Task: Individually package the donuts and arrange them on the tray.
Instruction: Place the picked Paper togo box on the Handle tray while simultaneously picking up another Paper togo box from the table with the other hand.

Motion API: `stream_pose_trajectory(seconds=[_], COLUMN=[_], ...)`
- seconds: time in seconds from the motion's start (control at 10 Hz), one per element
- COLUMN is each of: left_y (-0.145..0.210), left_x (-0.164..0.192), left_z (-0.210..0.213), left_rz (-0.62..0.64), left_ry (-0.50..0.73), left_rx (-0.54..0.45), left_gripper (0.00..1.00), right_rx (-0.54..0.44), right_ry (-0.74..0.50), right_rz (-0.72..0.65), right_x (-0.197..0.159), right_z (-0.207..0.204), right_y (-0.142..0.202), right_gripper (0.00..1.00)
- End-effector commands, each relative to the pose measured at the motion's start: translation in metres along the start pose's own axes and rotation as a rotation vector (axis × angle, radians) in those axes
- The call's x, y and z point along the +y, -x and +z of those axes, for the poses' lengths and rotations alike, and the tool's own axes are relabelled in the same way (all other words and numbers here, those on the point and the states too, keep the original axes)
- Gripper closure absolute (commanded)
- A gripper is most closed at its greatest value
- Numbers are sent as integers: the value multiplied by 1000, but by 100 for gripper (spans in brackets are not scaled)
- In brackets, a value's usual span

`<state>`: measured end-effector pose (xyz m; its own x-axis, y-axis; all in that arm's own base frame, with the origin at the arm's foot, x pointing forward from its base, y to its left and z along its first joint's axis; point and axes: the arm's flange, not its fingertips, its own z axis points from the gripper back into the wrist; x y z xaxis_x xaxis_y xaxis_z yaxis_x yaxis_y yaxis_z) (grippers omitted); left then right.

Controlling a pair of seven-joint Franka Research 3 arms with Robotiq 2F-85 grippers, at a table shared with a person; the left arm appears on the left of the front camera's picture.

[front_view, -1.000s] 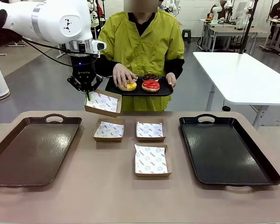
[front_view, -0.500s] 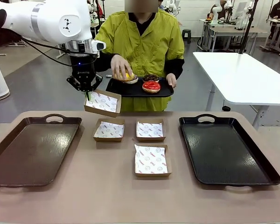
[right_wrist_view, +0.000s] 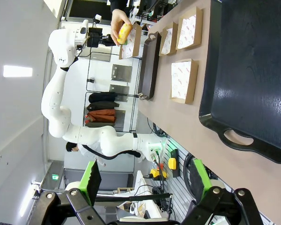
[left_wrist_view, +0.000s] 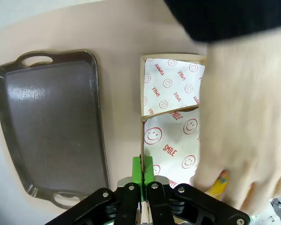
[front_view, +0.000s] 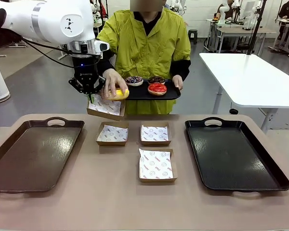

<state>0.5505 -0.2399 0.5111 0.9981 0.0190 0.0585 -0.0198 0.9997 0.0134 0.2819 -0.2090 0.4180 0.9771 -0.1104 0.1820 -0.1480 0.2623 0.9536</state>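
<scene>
Boxes (front_view: 155, 165) sit empty mid-worktop (front_view: 86, 207), and your right claw (right_wrist_view: 145, 177) hangs wide open. Over the far edge your left claw (front_view: 90, 96) points straight down, pinching the lifted box (front_view: 106, 107) by its rim so the person's hand (front_view: 111, 83) can lower the yellow donut (front_view: 118, 94) in. The other donuts (front_view: 157, 88) are on the serving tray (front_view: 171, 95) behind.

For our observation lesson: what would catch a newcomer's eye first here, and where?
The left gripper, shut on the rim of a paper-lined box, holds it in the air over the far edge of the table, and the person's hand holds the yellow donut above that box. Behind, the person's other hand carries a small black tray with three more donuts. Three empty boxes lie on the table between a brown tray and a large black tray.
</scene>
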Motion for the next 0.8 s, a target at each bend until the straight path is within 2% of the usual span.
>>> stream_pose_trajectory(seconds=[0.0, 0.7], left_y=[6, 6], left_x=[3, 3], left_z=[0, 0], left_rz=[15, 15], left_ry=[-3, -3], left_rx=[0, 0], left_gripper=[100, 100], right_rx=[-4, -4], right_ry=[-14, -14], right_rz=[7, 7], right_x=[0, 0], right_z=[1, 1], right_y=[0, 0], right_gripper=[0, 0])
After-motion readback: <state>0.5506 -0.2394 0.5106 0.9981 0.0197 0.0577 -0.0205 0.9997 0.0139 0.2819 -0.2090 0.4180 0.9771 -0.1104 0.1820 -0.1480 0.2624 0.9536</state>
